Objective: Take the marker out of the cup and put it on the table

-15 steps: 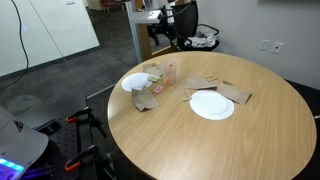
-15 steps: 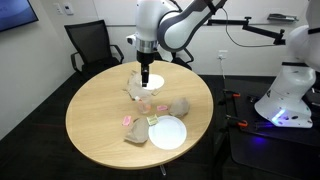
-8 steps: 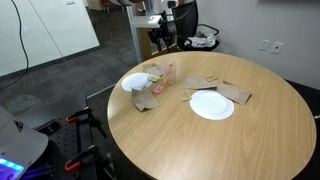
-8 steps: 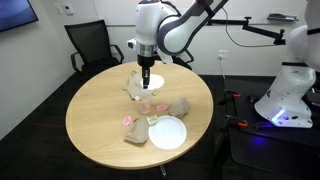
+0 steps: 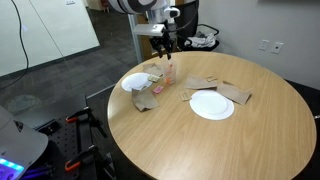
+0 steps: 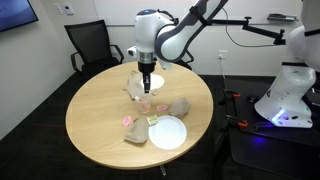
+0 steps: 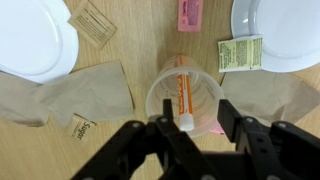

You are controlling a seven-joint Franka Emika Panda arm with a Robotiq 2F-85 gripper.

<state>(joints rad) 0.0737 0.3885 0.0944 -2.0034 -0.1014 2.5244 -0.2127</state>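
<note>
The clear cup [image 7: 185, 100] stands on the light wood table [image 7: 140, 40], directly under my gripper [image 7: 196, 125]. The orange-red marker [image 7: 183, 95] leans inside the cup, its pale end up near my fingers. My jaws stand partly closed, one on each side of the marker's top end, with a gap still visible on the right side. In both exterior views the gripper [image 5: 167, 52] [image 6: 147, 88] hangs just over the cup [image 5: 168, 72] [image 6: 146, 102].
Two white plates [image 7: 30, 35] [image 7: 280, 25] flank the cup, one also visible at the table's middle [image 5: 212, 104]. Brown napkins [image 7: 70, 95], a pink packet [image 7: 188, 12] and a green packet [image 7: 240, 52] lie close by. An office chair [image 6: 90, 45] stands beyond the table.
The gripper has come down over the cup and its jaws have narrowed from wide open to half closed around the marker's top.
</note>
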